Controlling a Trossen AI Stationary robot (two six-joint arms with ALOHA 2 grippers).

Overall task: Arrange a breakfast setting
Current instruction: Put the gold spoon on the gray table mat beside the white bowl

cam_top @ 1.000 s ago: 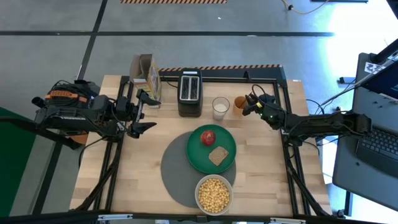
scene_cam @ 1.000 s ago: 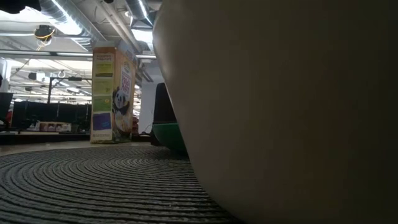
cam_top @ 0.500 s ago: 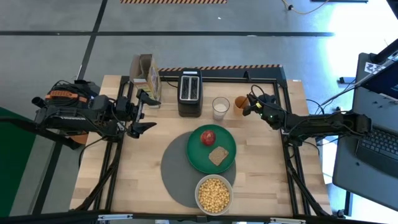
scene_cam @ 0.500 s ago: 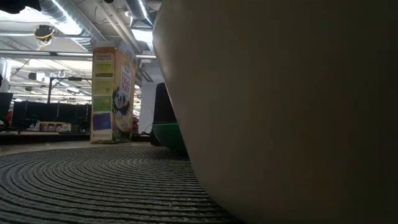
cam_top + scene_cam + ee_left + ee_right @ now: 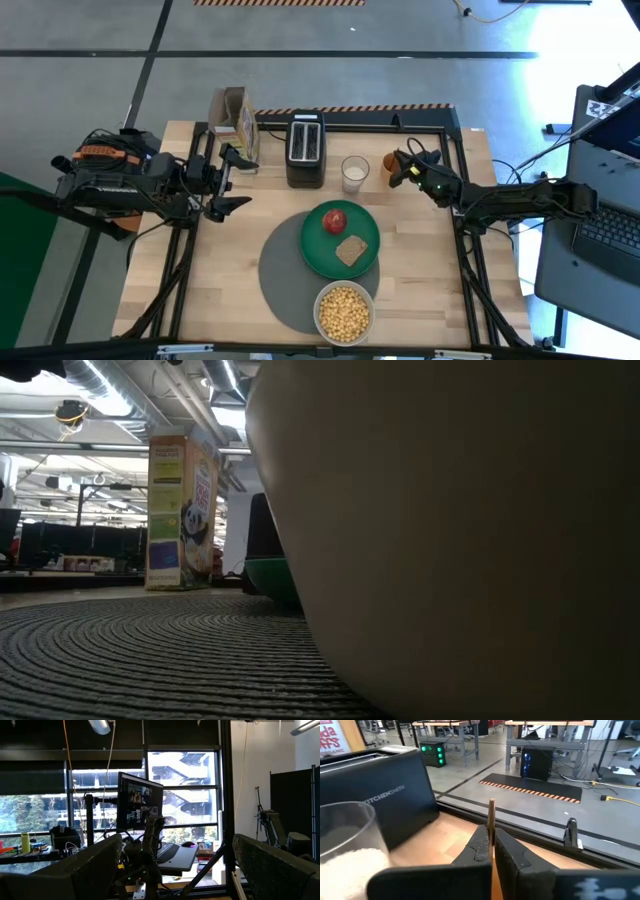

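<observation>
On the round grey mat [image 5: 285, 270] sits the green plate [image 5: 315, 250] with a red apple [image 5: 335, 220] and a brown toast slice [image 5: 350, 250]. At the mat's near edge stands the pale bowl [image 5: 344, 311], full of yellow cereal. My right gripper [image 5: 393, 166] is at the orange cup [image 5: 385, 162] on the far right. It is shut on a thin upright stick, seemingly the spoon's handle [image 5: 491, 812]. My left gripper [image 5: 228, 182] hangs open above the table's left part, holding nothing. My right gripper pinches the thin upright handle [image 5: 491, 822] between its two fingers [image 5: 479, 842], below its free top end, which sticks up past the fingertips. The fingers come nearly level from the table's right side and lie across the handle. The gripper hides the handle's lower part.
Along the far edge stand a cereal box [image 5: 240, 120], a black toaster [image 5: 305, 150] and a glass of milk [image 5: 355, 173], close to the orange cup. In the low view the bowl's wall [image 5: 450, 540] fills the right half. Bare wood lies near left and right of the mat.
The orange cup has edged a little toward my right gripper, which now partly covers it in the high view.
</observation>
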